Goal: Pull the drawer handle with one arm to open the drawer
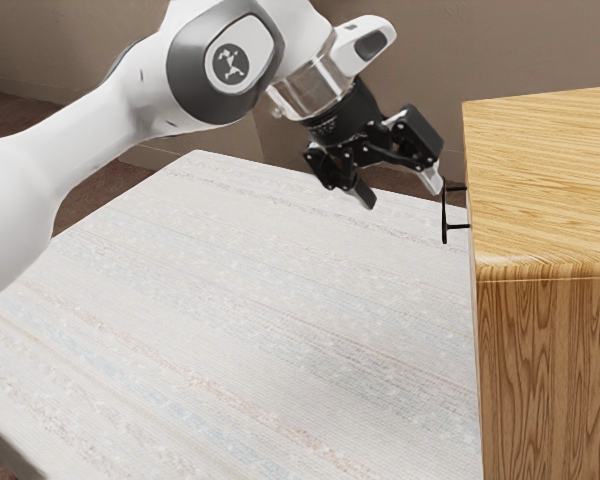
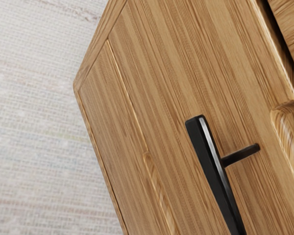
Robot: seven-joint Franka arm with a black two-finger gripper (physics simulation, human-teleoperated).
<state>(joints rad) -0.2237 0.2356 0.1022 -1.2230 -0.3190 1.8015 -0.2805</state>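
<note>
A light wooden cabinet stands at the exterior view's right, on the table. A thin black bar handle sticks out from its face toward the arm. My black gripper hangs open just above and to the left of the handle, fingers spread, touching nothing. One fingertip is close to the handle's upper end. In the wrist view the handle stands off the wooden drawer front on a short post. The front looks level with the cabinet's frame.
The cabinet rests on a pale woven table surface that spreads wide to the exterior view's left and front. In the wrist view that same surface lies beside the cabinet. A beige wall rises behind.
</note>
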